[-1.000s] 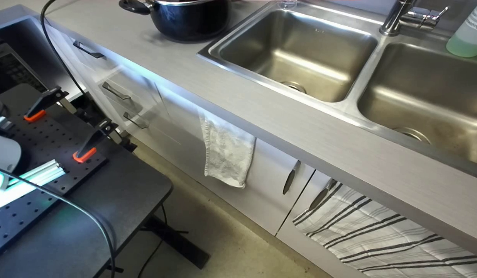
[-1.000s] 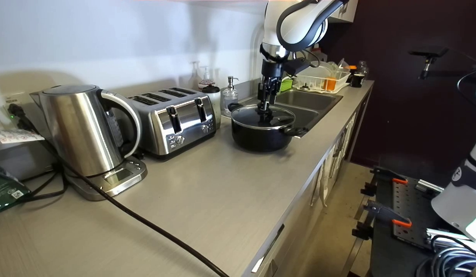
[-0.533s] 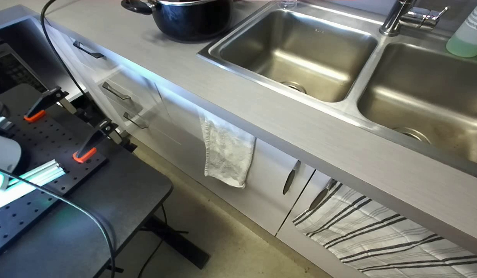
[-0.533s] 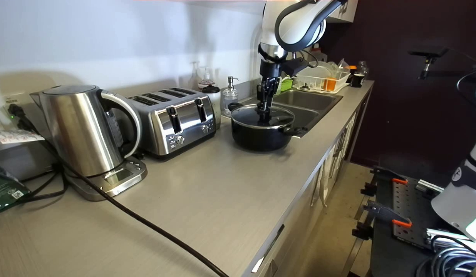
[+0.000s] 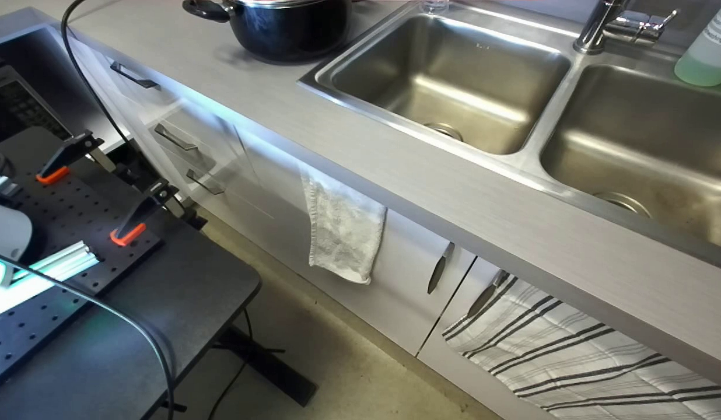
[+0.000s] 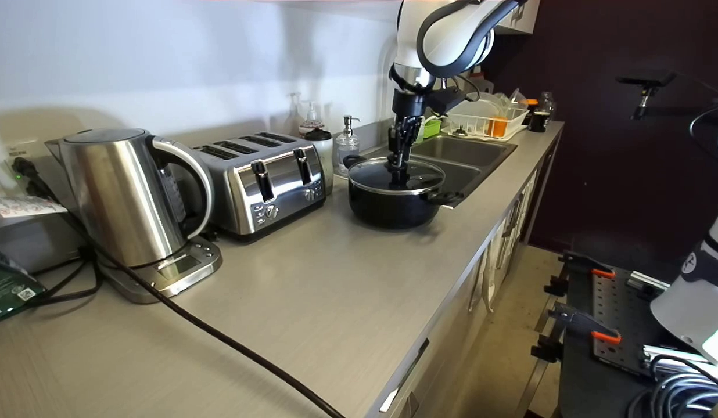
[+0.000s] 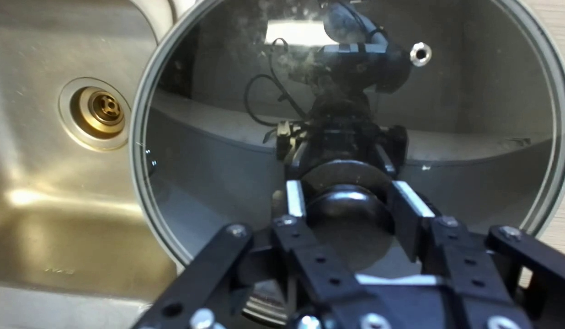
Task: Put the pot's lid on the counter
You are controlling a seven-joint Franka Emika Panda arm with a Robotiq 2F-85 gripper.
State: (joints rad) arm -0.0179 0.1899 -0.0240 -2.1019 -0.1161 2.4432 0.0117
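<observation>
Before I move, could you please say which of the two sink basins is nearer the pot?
In an exterior view, the left basin, directly beside the pot; the right basin lies farther, beyond the divider.

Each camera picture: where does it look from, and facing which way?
Wrist view: above the pincer, facing down at the transparent lid; the pincer's fingers show.
An exterior view: high, facing down at the counter and steel sink; part of the robot's base shows.
An exterior view: near the electric kettle, facing along the counter; arm, pincer and base show.
Both exterior views share the pot, sink and black table.
</observation>
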